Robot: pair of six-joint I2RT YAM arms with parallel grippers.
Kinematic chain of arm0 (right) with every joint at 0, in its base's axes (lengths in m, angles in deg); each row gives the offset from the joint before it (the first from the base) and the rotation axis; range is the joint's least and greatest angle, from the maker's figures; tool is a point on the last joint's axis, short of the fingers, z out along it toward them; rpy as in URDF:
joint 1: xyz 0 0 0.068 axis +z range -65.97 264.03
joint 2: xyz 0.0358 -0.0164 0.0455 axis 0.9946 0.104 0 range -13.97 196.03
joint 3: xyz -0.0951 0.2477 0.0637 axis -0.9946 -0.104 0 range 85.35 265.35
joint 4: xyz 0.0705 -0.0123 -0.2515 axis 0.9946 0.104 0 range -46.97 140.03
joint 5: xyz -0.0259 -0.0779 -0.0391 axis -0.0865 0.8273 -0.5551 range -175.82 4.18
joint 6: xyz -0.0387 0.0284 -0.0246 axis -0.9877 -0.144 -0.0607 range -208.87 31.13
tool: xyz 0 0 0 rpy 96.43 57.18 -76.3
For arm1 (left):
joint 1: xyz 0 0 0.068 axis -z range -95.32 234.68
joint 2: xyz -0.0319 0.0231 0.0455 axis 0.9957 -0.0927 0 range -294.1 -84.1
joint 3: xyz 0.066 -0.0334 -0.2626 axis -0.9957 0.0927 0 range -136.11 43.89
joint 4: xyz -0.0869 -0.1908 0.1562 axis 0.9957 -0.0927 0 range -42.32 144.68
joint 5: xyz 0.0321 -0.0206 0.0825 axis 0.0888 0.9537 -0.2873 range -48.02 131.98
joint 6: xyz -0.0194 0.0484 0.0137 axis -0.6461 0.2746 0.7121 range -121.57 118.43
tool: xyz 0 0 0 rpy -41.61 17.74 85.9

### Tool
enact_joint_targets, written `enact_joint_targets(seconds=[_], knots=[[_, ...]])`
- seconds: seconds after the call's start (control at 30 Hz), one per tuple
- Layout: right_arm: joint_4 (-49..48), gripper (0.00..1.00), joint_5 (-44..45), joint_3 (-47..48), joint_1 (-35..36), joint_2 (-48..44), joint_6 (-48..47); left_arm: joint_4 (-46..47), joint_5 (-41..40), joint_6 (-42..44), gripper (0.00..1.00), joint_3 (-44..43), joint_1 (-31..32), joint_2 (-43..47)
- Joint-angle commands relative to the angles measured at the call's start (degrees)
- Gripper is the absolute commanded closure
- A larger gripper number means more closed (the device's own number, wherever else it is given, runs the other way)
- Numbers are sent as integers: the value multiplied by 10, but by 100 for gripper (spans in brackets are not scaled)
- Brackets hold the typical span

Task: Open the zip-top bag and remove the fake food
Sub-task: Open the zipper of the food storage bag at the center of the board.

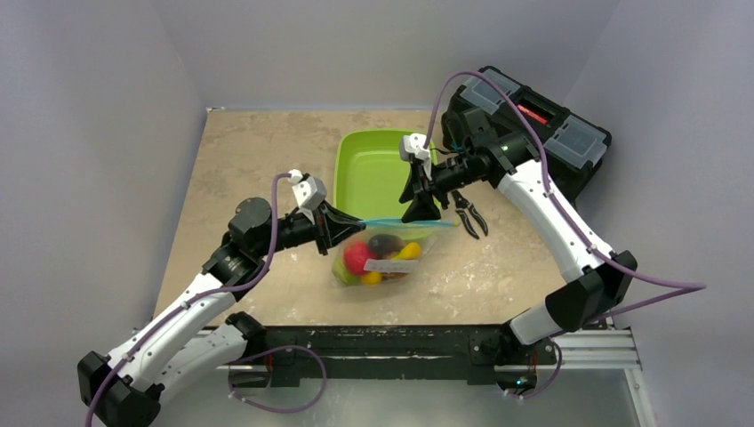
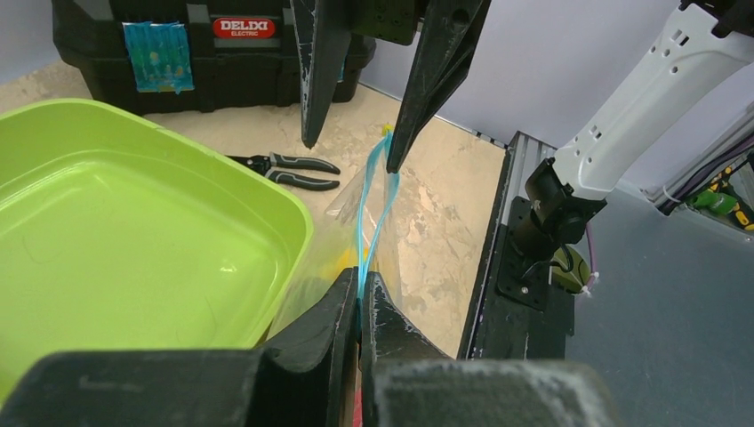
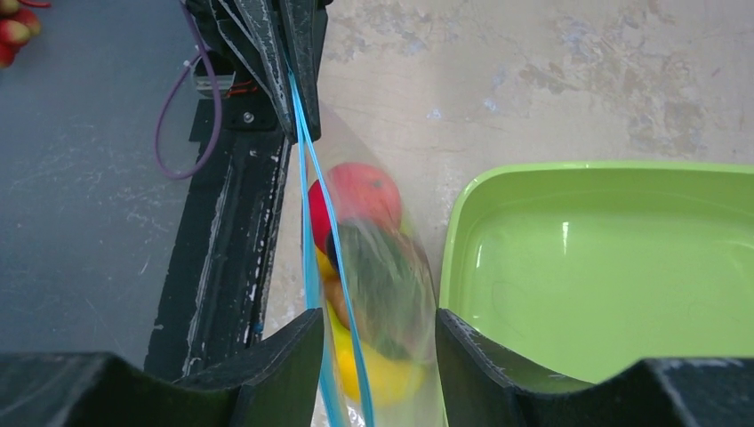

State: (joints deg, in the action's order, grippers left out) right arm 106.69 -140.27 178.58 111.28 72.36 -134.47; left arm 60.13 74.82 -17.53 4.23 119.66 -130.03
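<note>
With my left end effector point(image 2: 360, 298) clenched on the zip-top bag point(image 3: 382, 267), I'd have the released right end effector point(image 3: 375, 327) pinch one lip only.

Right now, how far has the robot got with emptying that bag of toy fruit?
Done: the left jaws are pinched shut on the teal zipper strip at one end of the zip-top bag. In hand: the right jaws stand open astride the strip farther along, where its two tracks look slightly parted. Left: finishing the opening and taking out the fake food, all inside the bag; the lime-green tray holds none.
</note>
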Motion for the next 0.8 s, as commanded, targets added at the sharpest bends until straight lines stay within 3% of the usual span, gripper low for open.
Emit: enact_joint_targets(seconds=[0.0,0.37,0.43,0.5,0.6,0.77], knots=[[-26,53,19,-7,16,3,19,46,15,-10,100,-17,-2,-5],[-54,63,55,-66,44,5,19,60,17,-13,100,-20,-2,-16],[-63,77,60,-79,45,7,23,64,18,-16,100,-21,-2,-19],[-57,100,58,-76,45,9,22,69,17,-22,100,-21,-2,-22],[-44,100,49,-69,20,-11,23,55,13,-31,99,-32,-3,-21],[8,100,50,-71,-78,-67,-11,34,8,-55,44,-50,-3,-7]])
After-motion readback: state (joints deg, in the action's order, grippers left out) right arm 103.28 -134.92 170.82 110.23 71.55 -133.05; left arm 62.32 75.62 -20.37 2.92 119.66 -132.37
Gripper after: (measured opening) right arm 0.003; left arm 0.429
